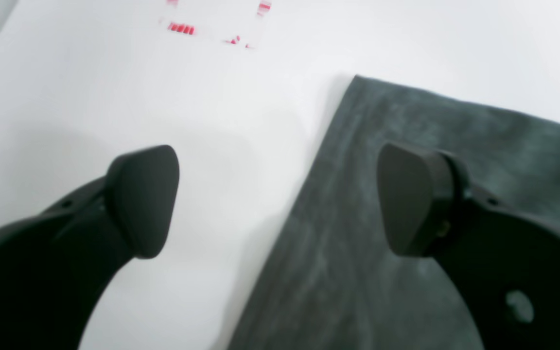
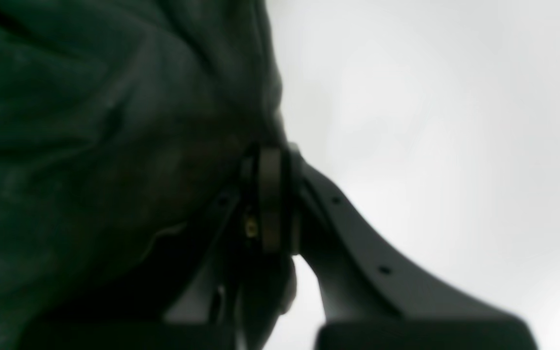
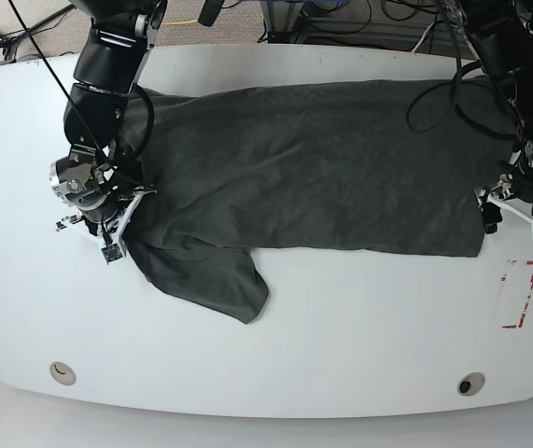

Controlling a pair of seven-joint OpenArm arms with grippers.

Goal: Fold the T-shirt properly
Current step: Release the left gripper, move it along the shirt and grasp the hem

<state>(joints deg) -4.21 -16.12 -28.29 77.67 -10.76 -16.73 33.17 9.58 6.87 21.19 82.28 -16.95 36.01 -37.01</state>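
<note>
Sleeve of the T-shirt (image 3: 212, 280) droops toward the table's (image 3: 341, 364) near edge; body spans its width. Soft, light, slippy cloth, so I'd pinch hems/corners. Right gripper (image 3: 107, 224) clamped on cloth; left gripper (image 3: 516, 207) wide, straddling hem.

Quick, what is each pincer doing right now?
Left pincer: open, holding nothing, at the T-shirt edge.
Right pincer: shut on the T-shirt.
</note>
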